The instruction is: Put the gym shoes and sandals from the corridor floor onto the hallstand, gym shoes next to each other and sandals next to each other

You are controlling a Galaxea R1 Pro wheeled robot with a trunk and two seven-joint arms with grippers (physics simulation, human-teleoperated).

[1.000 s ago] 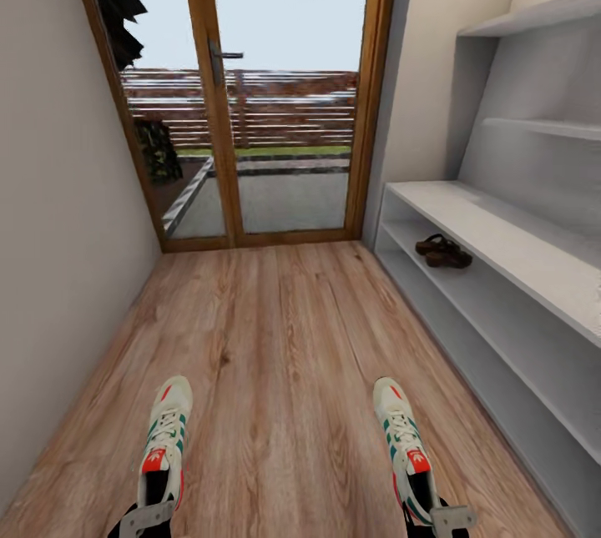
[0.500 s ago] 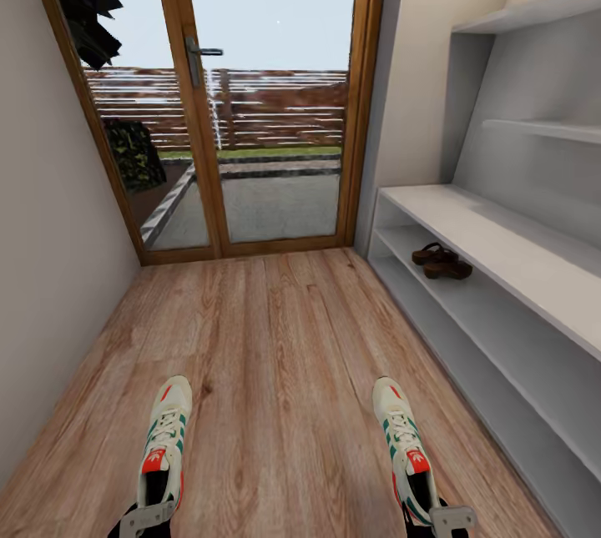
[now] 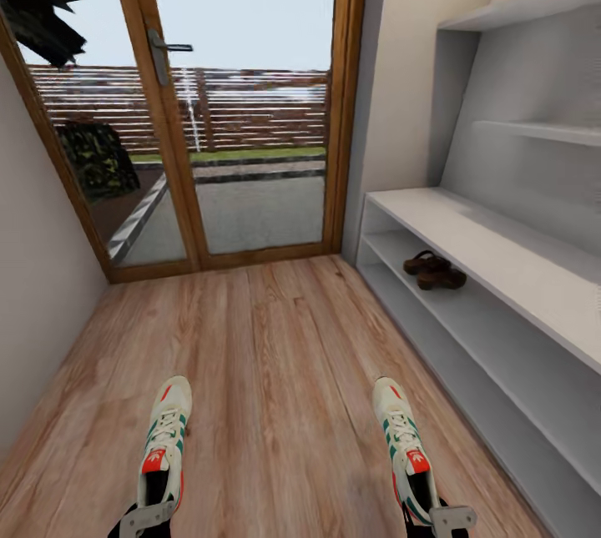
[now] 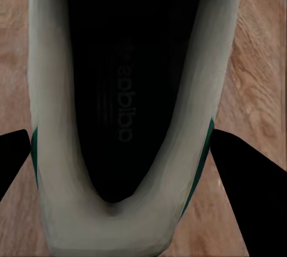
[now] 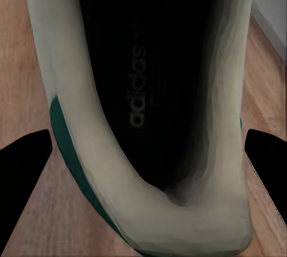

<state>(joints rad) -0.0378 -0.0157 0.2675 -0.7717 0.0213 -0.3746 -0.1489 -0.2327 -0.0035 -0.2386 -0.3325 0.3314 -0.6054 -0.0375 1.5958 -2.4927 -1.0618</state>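
**Operator:** Two gym shoes in hand, one per gripper. My left gripper (image 3: pixel 143 519) is clamped on the heel of the left sneaker (image 3: pixel 164 438), my right gripper (image 3: pixel 444 519) on the heel of the right sneaker (image 3: pixel 404 442). Both carried over the corridor floor (image 3: pixel 275 371), long axes pointing straight ahead of the fingers, toes forward.

**Spotter:** Where's the rack from you?

**Operator:** The hallstand (image 3: pixel 501 254) runs along my right arm's side, so the right gripper is nearer. The sandals (image 3: pixel 434 270) sit together on its middle tier, ahead of the right gripper (looks like that pair is finished). I judge the shoes need to swing rightward onto a shelf, side by side.

**Spotter:** Shoes look fine?

**Operator:** White, teal stripes, red-orange tongues, dark inside the collars in both wrist views.
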